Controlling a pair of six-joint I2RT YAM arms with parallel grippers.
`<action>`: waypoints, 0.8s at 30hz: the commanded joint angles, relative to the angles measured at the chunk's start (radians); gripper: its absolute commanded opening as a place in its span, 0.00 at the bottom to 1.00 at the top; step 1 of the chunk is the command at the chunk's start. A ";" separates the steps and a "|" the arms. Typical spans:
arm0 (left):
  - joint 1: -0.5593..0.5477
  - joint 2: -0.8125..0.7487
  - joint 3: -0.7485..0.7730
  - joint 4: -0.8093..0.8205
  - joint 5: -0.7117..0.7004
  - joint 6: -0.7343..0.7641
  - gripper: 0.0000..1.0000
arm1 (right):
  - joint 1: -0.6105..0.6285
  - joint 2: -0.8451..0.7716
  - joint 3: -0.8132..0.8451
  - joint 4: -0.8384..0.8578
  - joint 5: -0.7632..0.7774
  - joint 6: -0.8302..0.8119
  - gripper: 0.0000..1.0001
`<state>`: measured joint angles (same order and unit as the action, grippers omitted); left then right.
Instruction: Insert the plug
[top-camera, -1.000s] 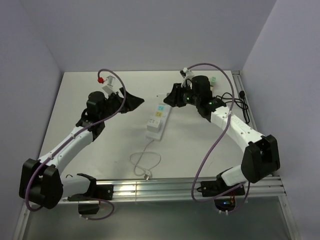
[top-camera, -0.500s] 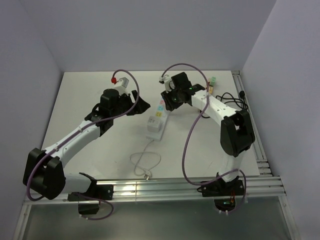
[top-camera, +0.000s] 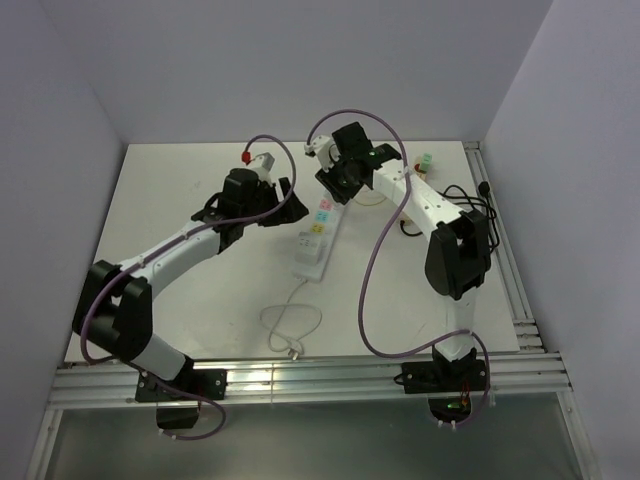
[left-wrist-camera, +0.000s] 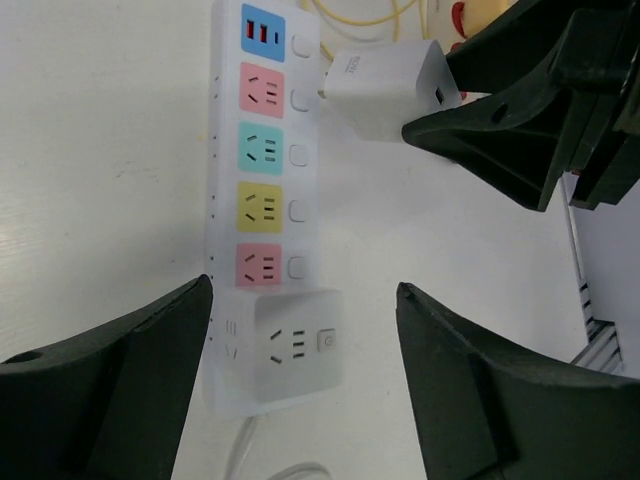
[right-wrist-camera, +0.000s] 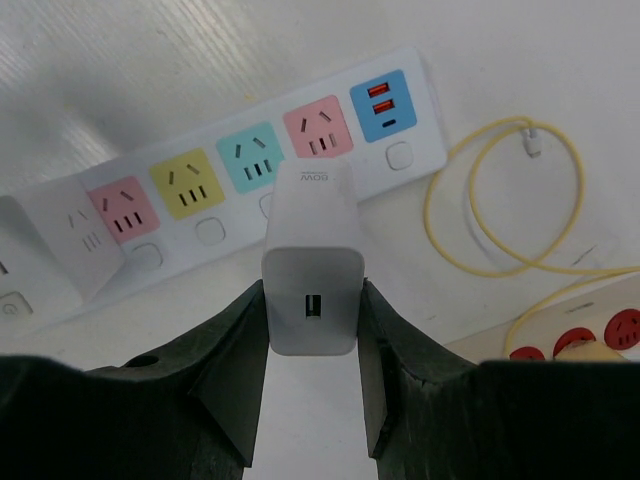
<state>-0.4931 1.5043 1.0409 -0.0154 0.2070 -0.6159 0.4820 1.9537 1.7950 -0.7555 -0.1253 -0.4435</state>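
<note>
Nearest the arm bases, a thin white cord (top-camera: 291, 330) lies in a loop on the white desk (top-camera: 230, 300) and leads up to the near end of a long white power strip with a row of coloured sockets (top-camera: 315, 232). The strip's long axis runs from near to far, tilted slightly to the right. Counted from its near end, it carries a plain white socket block, then pink, yellow, teal and pink sockets, and a blue USB panel at the far end. The left gripper (left-wrist-camera: 303, 300) hangs over the strip's near end, its jaws spread wide to either side of the white block and holding nothing. Farther along, the right gripper (right-wrist-camera: 312, 300) pinches a white cube-shaped charger plug (right-wrist-camera: 312, 265) by its two sides. The plug sits over the strip's far half, above the button row between the teal socket and the far pink one. Its prongs point toward the strip, and they do not touch it. The right arm is clearly the nearer one to the socket. The move likely needs the prongs lined up with the far pink socket, then a push straight in. To the right of the strip's far half lie a coiled yellow cable (right-wrist-camera: 480, 200) and a second strip with red sockets (right-wrist-camera: 590, 330).
</note>
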 joint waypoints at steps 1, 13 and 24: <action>-0.056 0.066 0.123 -0.091 -0.053 0.056 0.80 | -0.002 0.008 0.035 -0.039 0.053 -0.052 0.00; -0.203 0.100 0.146 -0.250 -0.270 0.090 1.00 | -0.108 -0.125 -0.016 0.038 0.061 0.061 0.00; -0.251 0.206 0.206 -0.282 -0.351 0.140 1.00 | -0.151 -0.154 -0.063 0.093 0.032 0.100 0.00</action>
<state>-0.7349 1.6699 1.1957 -0.2813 -0.1116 -0.5110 0.3359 1.8759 1.7401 -0.7258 -0.0902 -0.3595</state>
